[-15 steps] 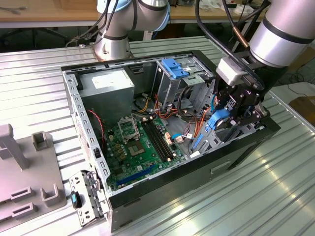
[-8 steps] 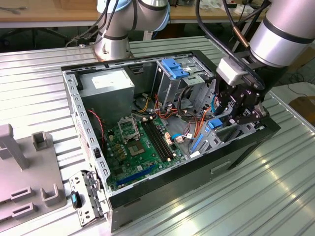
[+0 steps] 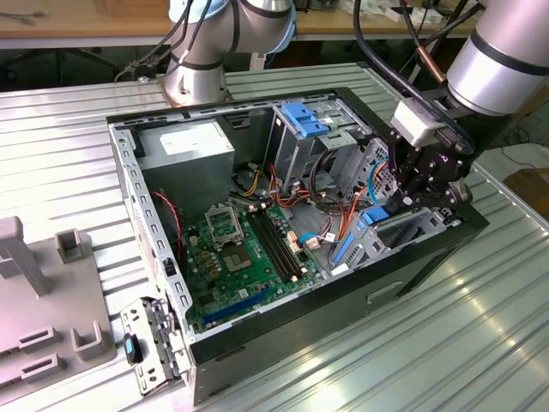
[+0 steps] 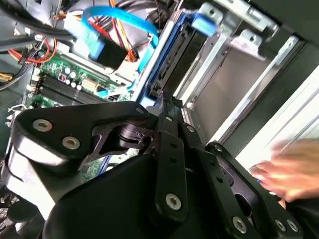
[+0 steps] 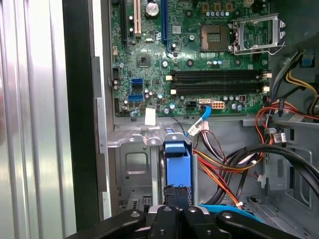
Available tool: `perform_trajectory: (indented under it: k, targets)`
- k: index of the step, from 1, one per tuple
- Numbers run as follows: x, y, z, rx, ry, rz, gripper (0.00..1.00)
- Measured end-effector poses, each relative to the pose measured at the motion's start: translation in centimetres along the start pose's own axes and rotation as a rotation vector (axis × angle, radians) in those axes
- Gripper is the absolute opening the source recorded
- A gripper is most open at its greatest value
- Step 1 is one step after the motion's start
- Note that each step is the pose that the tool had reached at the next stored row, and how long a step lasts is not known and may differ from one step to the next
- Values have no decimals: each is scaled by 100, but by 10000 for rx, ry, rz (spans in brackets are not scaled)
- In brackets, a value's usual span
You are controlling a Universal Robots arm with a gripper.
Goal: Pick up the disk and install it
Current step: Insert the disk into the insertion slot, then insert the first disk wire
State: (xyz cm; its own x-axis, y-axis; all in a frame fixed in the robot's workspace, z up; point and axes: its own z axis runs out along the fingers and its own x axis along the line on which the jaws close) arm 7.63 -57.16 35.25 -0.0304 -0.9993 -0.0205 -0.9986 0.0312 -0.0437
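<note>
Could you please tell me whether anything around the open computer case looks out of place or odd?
In the second wrist view a blurred hand is over the table just outside the case wall, which is unexpected. On the motherboard, the processor socket has its metal frame swung open, leaving it uncovered.

A robotics lab: opened computer case on a ribbed metal workbench.

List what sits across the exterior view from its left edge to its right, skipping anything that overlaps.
From the left: grey plastic fixture → metal bracket with a blue latch → motherboard → gripper.
</note>
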Motion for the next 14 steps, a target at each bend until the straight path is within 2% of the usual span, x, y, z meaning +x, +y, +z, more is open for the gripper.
perform_trajectory:
  k: [1,2,10,12,14]
  targets:
    - [-1,-18,3,0,1,-1,11]
    - [-8,-82,14,0,2,0,11]
    - [-9,-100,19,0,1,-1,11]
    - [-11,-126,20,0,0,0,11]
    - [-16,-179,22,0,2,0,11]
